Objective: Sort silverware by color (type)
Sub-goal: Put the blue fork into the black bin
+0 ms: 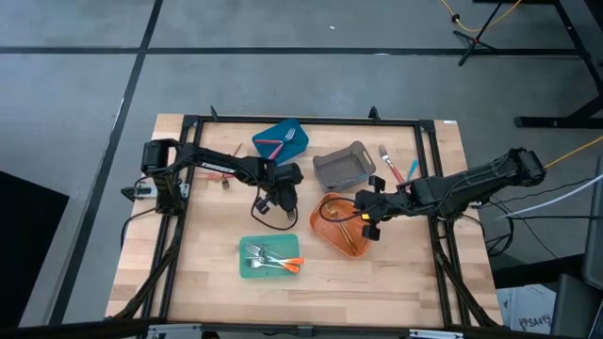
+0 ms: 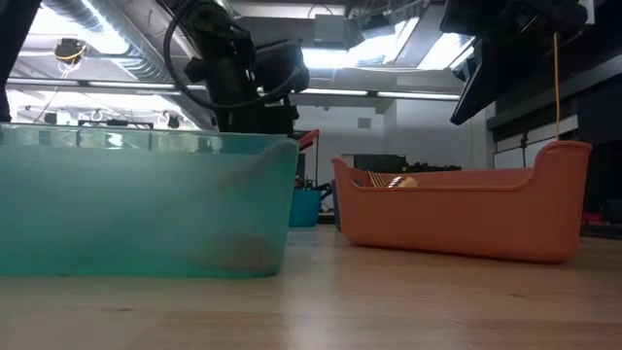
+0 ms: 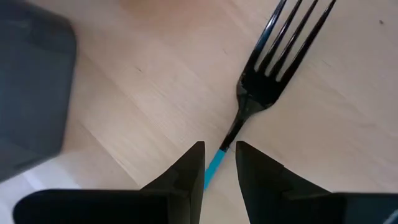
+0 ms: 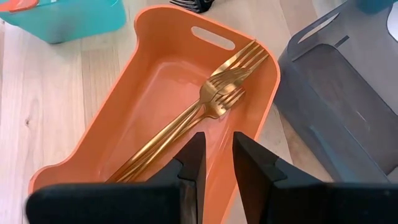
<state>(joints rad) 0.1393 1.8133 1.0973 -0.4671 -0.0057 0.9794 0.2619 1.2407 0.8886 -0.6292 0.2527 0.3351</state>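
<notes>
We have the left gripper closed on the blue handle of a dark-tined fork lying near the grey bin; we judge it best to lift straight and keep the tines level; the right gripper hangs empty, fingers narrowly apart, over the gold forks in the orange bin; we read no writing on the forks or bins

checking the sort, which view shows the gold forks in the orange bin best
The right wrist view: the shiny gold metal forks lie stacked in the orange plastic bin. The high view shows only faint streaks, the low view just the tips, the left wrist view nothing.
</notes>
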